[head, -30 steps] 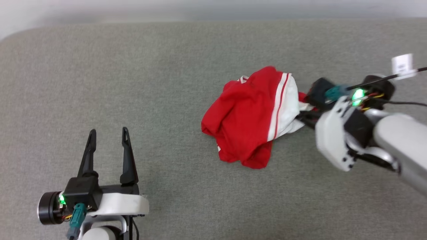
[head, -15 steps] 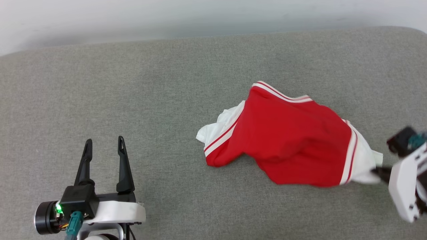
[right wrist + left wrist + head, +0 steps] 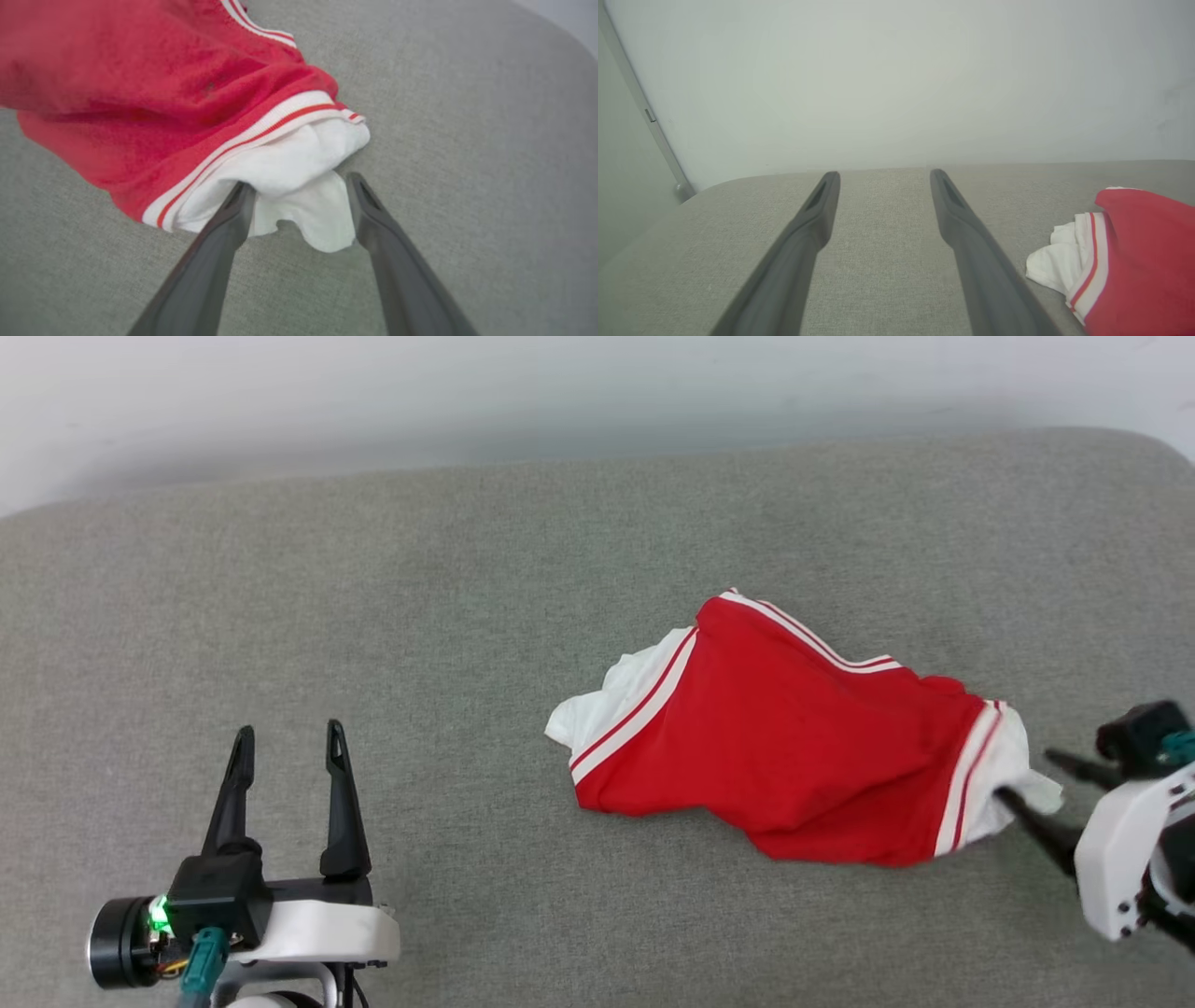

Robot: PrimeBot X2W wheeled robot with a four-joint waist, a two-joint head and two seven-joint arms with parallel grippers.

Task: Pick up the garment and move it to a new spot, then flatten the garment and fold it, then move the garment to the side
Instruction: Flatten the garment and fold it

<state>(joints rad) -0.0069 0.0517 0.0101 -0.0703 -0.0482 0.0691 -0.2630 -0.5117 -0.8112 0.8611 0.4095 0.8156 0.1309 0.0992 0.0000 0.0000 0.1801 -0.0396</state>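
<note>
And here is the garment [image 3: 794, 747], lying crumpled on the grey cushion [image 3: 467, 616], red body bunched up in a loose mound with striped trim running along its upper edge. One white sleeve [image 3: 607, 700] spills out at the garment's left end, and the other white sleeve [image 3: 299, 163] trails from its right end, low against the cushion. Right at that right-hand sleeve sits the right gripper [image 3: 1027, 774], and the right wrist view shows it well: the two dark fingers are spread wide, the loose flap of the sleeve lies between them, and one fingertip [image 3: 243, 191] touches the fabric's edge while the other stands just beside it. Nothing is pinched there; the cloth rests slack on the cushion. Over on the garment's left, well apart from it, the left gripper [image 3: 289, 730] hovers above bare cushion, fingers parted wide with nothing between them, pointing toward the pale wall [image 3: 467, 401] beyond the garment. From the left wrist view the garment's near sleeve and red body show off to one side of those fingers, clear of them.
</note>
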